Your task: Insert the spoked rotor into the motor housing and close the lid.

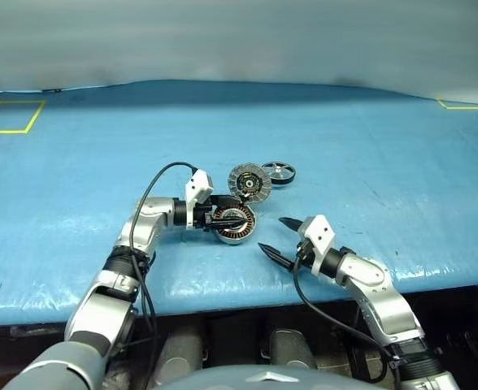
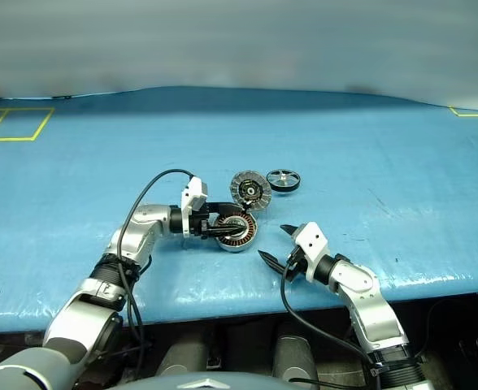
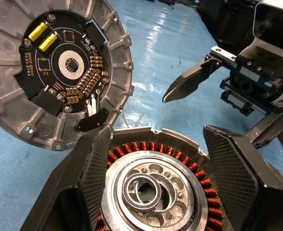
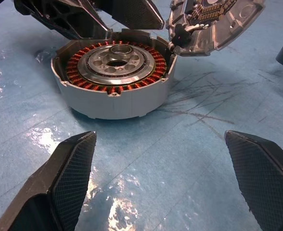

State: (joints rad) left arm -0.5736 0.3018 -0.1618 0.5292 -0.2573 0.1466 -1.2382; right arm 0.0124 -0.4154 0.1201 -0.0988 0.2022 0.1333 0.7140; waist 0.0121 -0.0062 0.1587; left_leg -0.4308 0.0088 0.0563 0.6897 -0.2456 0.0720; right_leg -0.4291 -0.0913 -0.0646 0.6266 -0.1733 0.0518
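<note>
Nearest to me is my right gripper (image 1: 280, 240), its two black fingers spread wide but not fully, holding nothing and hovering just short of the motor housing (image 1: 233, 224) on the blue table (image 1: 385, 162). My left gripper (image 1: 227, 218) reaches in from the other side with its fingers parted, straddling the housing's rim rather than clamped on it; I judge that it has no firm hold. The housing sits upright, copper windings ringing a silver centre, and nothing is seated in it. The lid (image 1: 249, 182) stands tilted open at the housing's far edge, circuit-board face toward me. The spoked rotor (image 1: 279, 172) lies flat on the table just beyond the lid, untouched. So the insertion has not begun. The risk I see is reaching for the rotor past the raised lid: a finger could knock it shut over the empty cup. With my left fingers loose, a nudge could also slide the housing, and a tilted rotor might jam on the windings.
</note>
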